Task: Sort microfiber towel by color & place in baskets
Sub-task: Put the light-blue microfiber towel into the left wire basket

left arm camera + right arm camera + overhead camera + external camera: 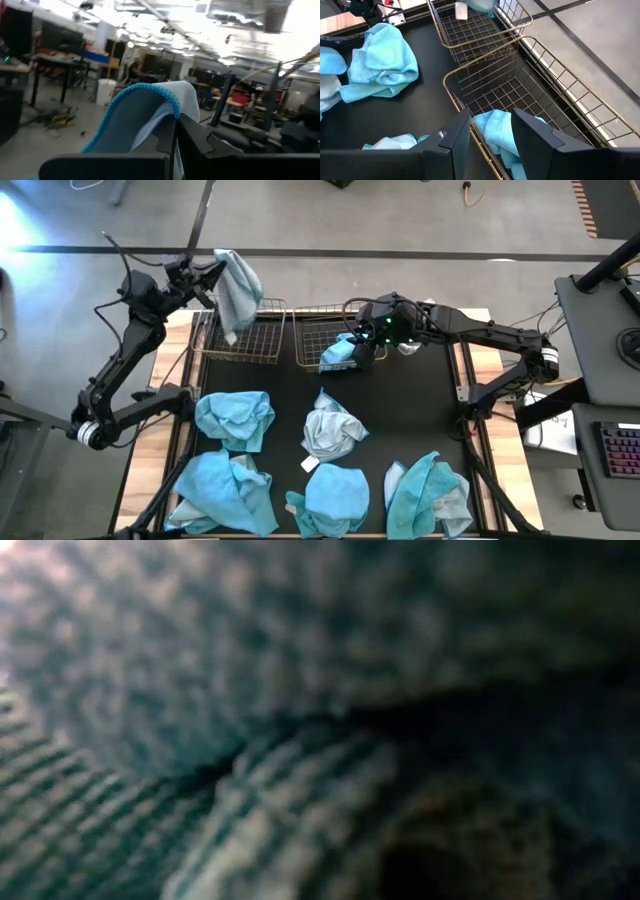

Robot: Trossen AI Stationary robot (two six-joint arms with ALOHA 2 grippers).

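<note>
Five loose towels, lower frame, on counter | right hand open above turquoise towel in right basket near rim | left hand clenched on pale towel, upper left, above left basket

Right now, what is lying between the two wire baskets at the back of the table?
Nothing: in the high view only a narrow strip of bare black mat separates the left basket from the right basket.
</note>
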